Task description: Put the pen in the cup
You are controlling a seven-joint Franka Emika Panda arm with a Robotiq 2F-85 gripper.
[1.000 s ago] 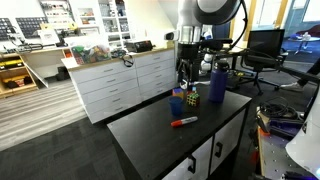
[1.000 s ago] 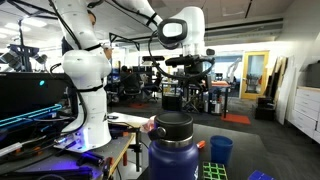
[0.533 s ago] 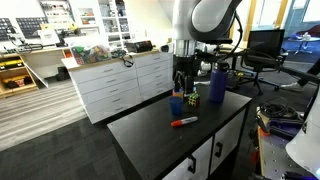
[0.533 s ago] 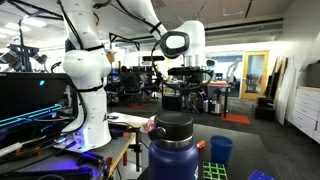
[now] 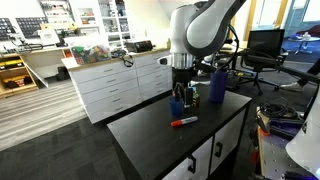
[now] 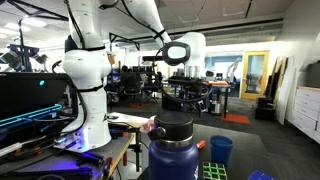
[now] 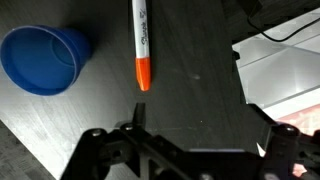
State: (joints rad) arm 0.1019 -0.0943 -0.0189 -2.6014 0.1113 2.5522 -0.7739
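Observation:
The pen (image 5: 184, 122) lies flat on the black table (image 5: 150, 135). In the wrist view the pen (image 7: 141, 45) has a white body and an orange-red cap, and the cap end points toward my fingers. The squat blue cup (image 7: 40, 60) stands upright and empty to the pen's left; it also shows in an exterior view (image 6: 221, 150). My gripper (image 7: 200, 125) hangs above the table just short of the pen's cap. Its jaws are wide apart and empty. In an exterior view the gripper (image 5: 180, 95) hovers over the cup and pen and partly hides the cup.
A tall dark blue bottle (image 5: 217, 84) stands behind the cup; it fills the foreground in an exterior view (image 6: 172, 148). A multicoloured puzzle cube (image 6: 215, 172) sits beside the cup. The table's edge and white cabinets (image 7: 285, 60) lie to the right.
The arm has swung and lowered the gripper toward the cup and pen. The pen, cup and bottle have not moved.

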